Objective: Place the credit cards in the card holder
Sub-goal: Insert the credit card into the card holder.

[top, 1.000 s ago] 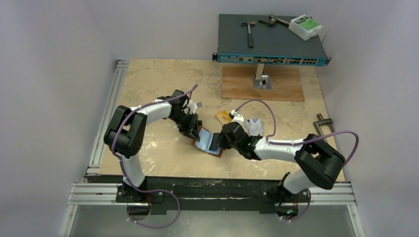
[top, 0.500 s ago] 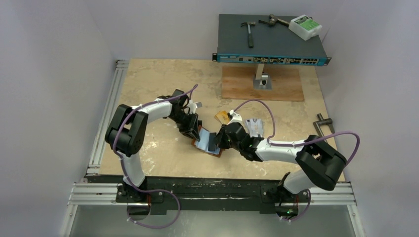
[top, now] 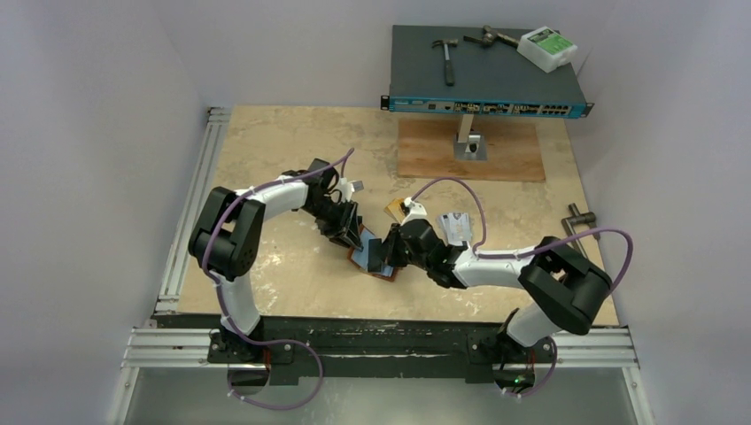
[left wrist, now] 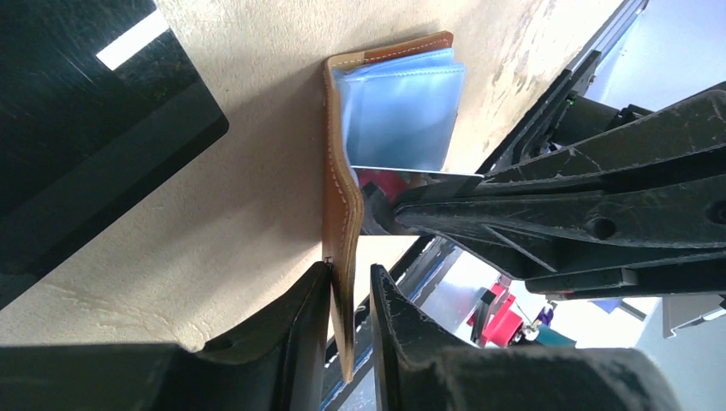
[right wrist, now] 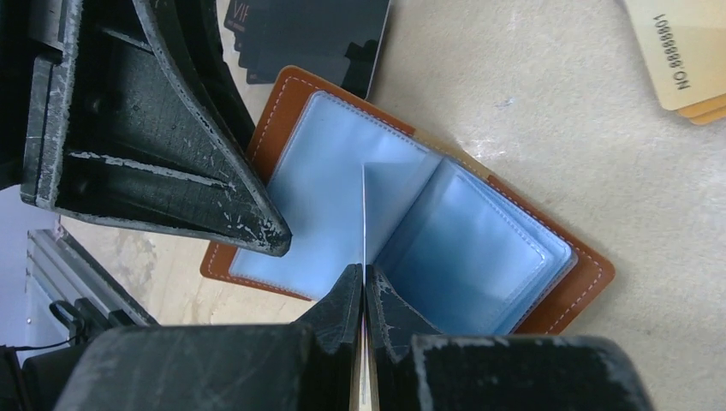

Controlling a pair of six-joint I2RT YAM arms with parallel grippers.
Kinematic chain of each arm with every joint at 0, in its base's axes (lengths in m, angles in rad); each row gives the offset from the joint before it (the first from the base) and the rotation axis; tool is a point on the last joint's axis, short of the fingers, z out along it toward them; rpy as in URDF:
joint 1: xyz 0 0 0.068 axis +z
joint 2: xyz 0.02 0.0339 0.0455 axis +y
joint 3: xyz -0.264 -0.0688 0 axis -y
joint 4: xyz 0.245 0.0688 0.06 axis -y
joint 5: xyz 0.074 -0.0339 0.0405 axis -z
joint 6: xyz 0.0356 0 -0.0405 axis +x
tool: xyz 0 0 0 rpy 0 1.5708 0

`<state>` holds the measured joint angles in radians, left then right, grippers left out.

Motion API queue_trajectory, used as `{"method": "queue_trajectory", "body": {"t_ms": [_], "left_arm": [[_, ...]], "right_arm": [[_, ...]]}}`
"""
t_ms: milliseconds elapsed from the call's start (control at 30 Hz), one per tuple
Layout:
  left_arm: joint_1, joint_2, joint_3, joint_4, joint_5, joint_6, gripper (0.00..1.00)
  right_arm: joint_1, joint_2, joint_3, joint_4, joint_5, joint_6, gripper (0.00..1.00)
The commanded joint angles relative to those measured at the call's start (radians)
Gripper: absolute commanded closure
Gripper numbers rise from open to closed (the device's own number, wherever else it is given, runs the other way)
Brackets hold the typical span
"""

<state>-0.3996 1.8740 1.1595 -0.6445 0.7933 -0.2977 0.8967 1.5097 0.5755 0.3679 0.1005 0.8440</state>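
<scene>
The brown leather folding card holder [right wrist: 591, 272] lies opened on the tabletop [top: 266, 159], one cover straddled by the slightly parted left fingers [left wrist: 300, 317]. A thin black credit card [left wrist: 411, 176], pinched by the right fingers [right wrist: 342, 300], should be aligned with a blue sleeve [right wrist: 479, 248] and slid in squarely.

Brown card holder [top: 363, 257] on table [top: 292, 168]

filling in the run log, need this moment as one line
right tool: shut on card, edge-on among card holder blue sleeves | left tool: slightly open, astride its brown cover edge
</scene>
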Motion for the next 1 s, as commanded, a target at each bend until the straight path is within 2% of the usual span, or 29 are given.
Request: {"method": "queue_trajectory", "body": {"t_ms": [0,300,367,500,533,600,700,833,967], "left_arm": [[0.011,0.011,0.034,0.013,0.064,0.000,0.77],[0.008,0.085,0.046,-0.012,0.002,0.023,0.77],[0.009,0.093,0.048,-0.014,-0.008,0.025,0.82],[0.008,0.097,0.046,-0.005,0.024,0.019,1.00],[0.010,0.096,0.046,-0.004,0.034,0.016,1.00],[0.010,0.089,0.044,0.007,0.065,0.010,1.00],[0.014,0.060,0.039,0.034,0.117,-0.010,1.00],[0.015,0.020,0.052,0.049,0.204,-0.027,1.00],[0.016,0.014,0.066,0.063,0.327,-0.035,1.00]], "right_arm": [[0.007,0.031,0.045,0.049,-0.015,-0.023,1.00],[0.007,0.035,0.055,0.074,-0.015,-0.017,1.00],[0.007,0.022,0.043,0.076,-0.015,-0.015,1.00],[0.003,-0.016,-0.029,0.131,-0.039,0.034,1.00],[-0.001,-0.027,-0.053,0.159,-0.046,0.046,1.00],[-0.017,-0.048,-0.121,0.247,-0.079,0.066,1.00],[-0.079,-0.049,-0.245,0.501,-0.198,0.092,1.00],[-0.188,0.065,-0.318,0.705,-0.378,0.148,1.00],[-0.206,0.167,-0.381,1.013,-0.461,0.208,1.00]]}}
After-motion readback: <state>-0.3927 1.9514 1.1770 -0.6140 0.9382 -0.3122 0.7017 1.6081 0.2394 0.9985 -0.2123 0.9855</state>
